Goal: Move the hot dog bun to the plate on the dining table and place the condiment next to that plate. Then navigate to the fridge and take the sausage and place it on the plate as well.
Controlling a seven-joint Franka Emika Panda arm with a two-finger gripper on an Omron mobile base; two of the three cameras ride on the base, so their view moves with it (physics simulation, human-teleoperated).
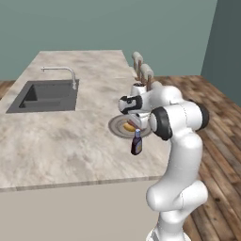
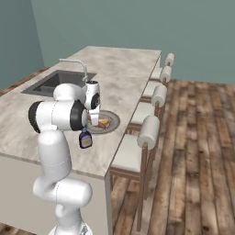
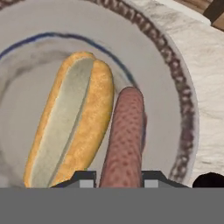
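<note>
My gripper [image 3: 118, 177] hangs low over the plate [image 3: 186, 113], shut on the reddish-brown sausage [image 3: 124, 135], which runs up from between the fingertips. The sausage lies beside the golden hot dog bun [image 3: 70, 118] on the plate, right of it in the hand view. In the left base view the gripper [image 1: 137, 123] points down at the plate [image 1: 116, 128] near the right edge of the dining table [image 1: 70, 141]. The condiment bottle [image 1: 136, 144] stands upright just in front of the plate. From the right base view the bottle [image 2: 85, 138], plate [image 2: 110, 120] and bun [image 2: 104, 122] sit to the right of my arm.
A dark sink [image 1: 44, 94] with a thin faucet [image 1: 63, 73] is set into the table's far left. Stools with padded backs [image 2: 149, 131] line the table's right side over a wooden floor [image 2: 197, 151]. The fridge is out of view.
</note>
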